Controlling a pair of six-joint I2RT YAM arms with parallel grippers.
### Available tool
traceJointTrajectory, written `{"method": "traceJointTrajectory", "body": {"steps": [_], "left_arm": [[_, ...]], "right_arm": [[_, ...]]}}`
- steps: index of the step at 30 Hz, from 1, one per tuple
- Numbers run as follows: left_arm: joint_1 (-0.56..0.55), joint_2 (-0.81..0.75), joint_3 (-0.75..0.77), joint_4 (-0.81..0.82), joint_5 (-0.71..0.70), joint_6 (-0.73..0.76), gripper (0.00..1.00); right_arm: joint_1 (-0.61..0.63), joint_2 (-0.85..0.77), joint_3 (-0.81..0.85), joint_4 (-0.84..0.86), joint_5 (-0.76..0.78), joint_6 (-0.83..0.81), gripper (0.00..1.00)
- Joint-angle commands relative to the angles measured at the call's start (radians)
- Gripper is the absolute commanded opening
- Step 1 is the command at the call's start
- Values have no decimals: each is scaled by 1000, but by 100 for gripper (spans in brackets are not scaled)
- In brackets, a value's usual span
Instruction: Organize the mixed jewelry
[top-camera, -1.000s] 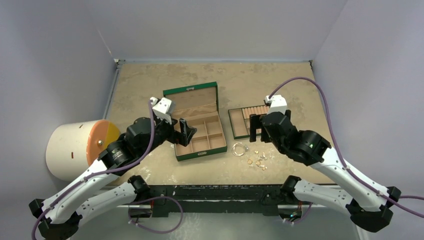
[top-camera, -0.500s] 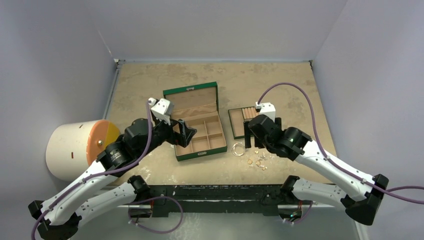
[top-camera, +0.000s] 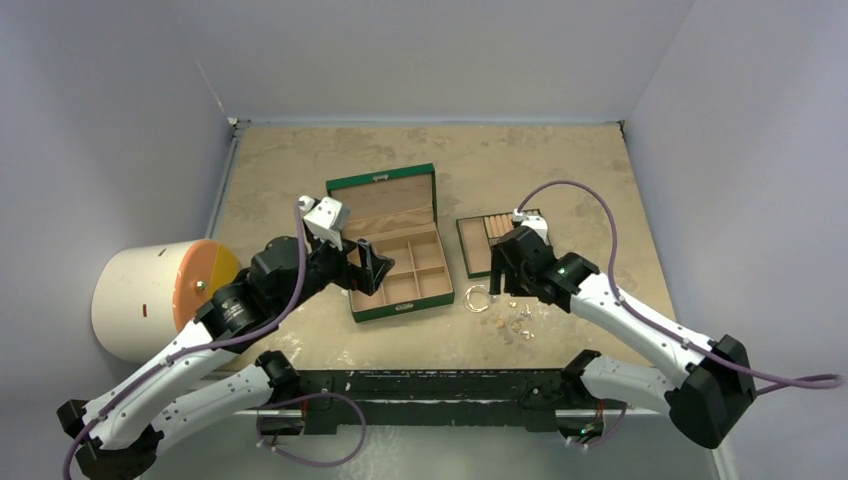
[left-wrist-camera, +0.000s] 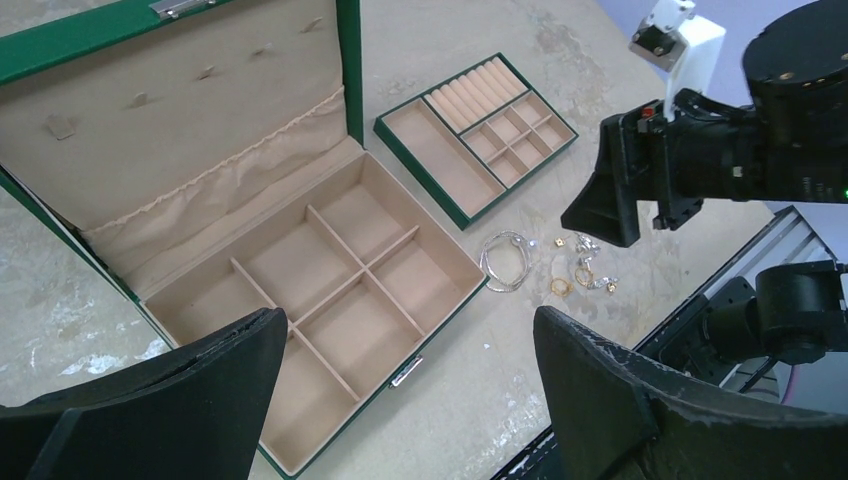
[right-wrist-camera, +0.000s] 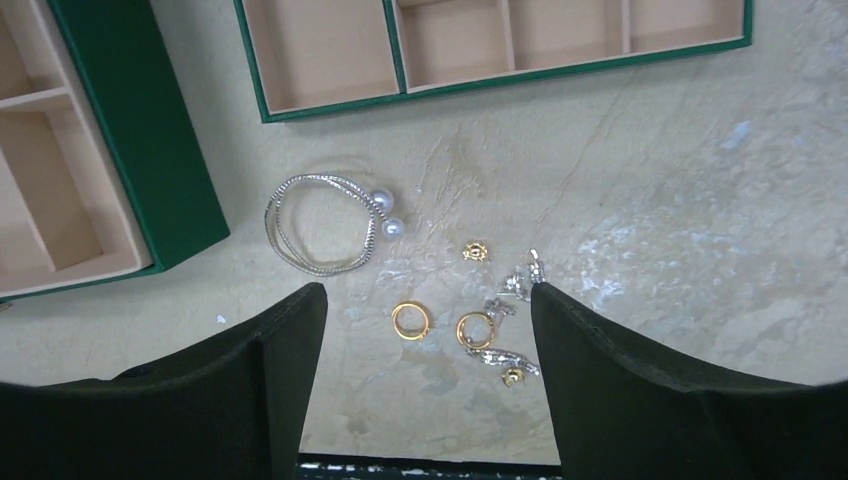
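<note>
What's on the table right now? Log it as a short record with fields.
box: green box, lid open, compartments empty
tray: separate green tray beside it, compartments empty
jewelry: silver loop and small gold and silver pieces, loose on the table near the tray
left gripper: open, above the box, holding nothing
right gripper: open, above the small pieces, holding nothing

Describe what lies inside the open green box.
The box's visible tan compartments are bare. A finger of the left gripper covers part of the nearest ones, so those cannot be fully checked. The jewelry lies outside, on the table.
</note>
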Motion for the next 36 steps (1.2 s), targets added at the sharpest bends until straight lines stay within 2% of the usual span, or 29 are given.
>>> {"method": "traceJointTrajectory", "body": {"steps": [1,11,36], "left_arm": [[-4,6,0,29,-10,1,94],[-5,35,6,15,-24,14,94],[-4,43,5,9,-25,18,94]], "right_arm": [[-19,55,-31,148,-80,-2,76],[-34,190,-75,305,-132,-36,65],[-36,339,-109,383,-164,-80,35]]}}
